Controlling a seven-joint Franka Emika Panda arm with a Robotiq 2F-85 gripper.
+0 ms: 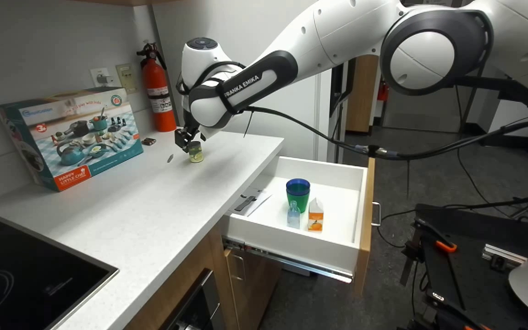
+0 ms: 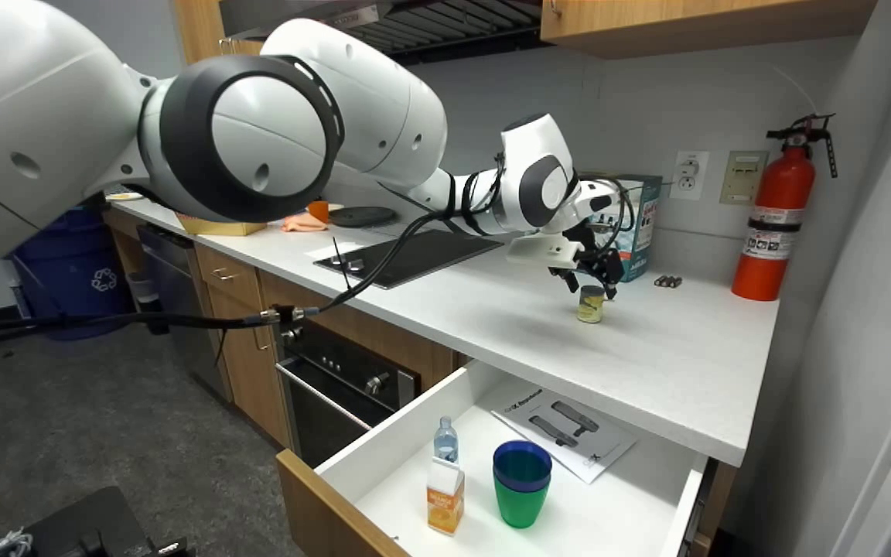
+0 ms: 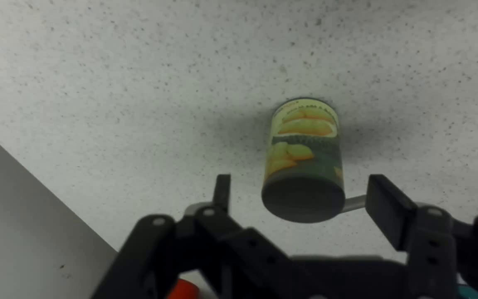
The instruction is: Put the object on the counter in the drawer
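Observation:
The object is a small yellow-green can (image 1: 195,153), upright on the white counter (image 1: 154,201); it also shows in an exterior view (image 2: 590,307) and the wrist view (image 3: 305,153). My gripper (image 3: 299,182) is open, with one finger on each side of the can's dark top and a visible gap on both sides. In both exterior views the gripper (image 1: 188,140) (image 2: 589,277) is low over the counter at the can's top. The drawer (image 1: 291,234) is pulled open below the counter; it also shows in an exterior view (image 2: 391,433).
In the drawer are a blue-green cup (image 1: 298,197), a small bottle (image 1: 293,216), an orange carton (image 1: 316,217) and a paper sheet (image 2: 561,425). A toy box (image 1: 85,137), a fire extinguisher (image 1: 157,94) and a black cooktop (image 1: 25,275) are on the counter. A thin grey piece (image 1: 170,158) lies near the can.

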